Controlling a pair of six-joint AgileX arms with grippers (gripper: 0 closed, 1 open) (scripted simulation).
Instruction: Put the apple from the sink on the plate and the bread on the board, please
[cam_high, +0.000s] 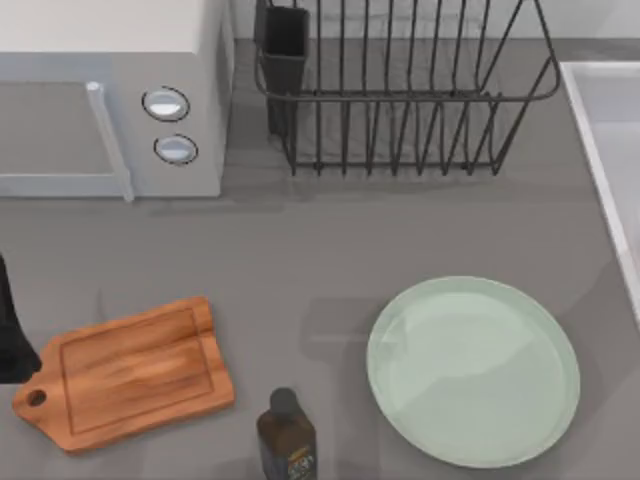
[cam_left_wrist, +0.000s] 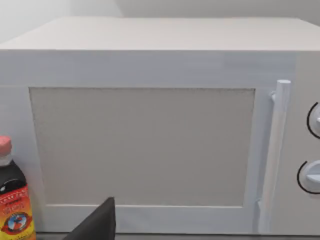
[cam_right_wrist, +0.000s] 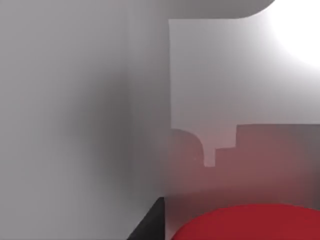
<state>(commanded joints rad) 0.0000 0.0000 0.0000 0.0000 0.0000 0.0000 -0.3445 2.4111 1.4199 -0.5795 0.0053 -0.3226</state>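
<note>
Down inside the pale grey-white rectangular sink (cam_right_wrist: 75, 125), the right wrist view puts the small matte bright-red apple (cam_right_wrist: 250, 222) directly under the right arm's camera, very close, with 1 dark finger (cam_right_wrist: 150, 222) beside it; whether that claw is open or closed on the fruit cannot be told. Judged from this, the right arm is far nearer. The large round mint-green plate (cam_high: 473, 370) lies bare. The left arm is parked at the table's left edge.
</note>
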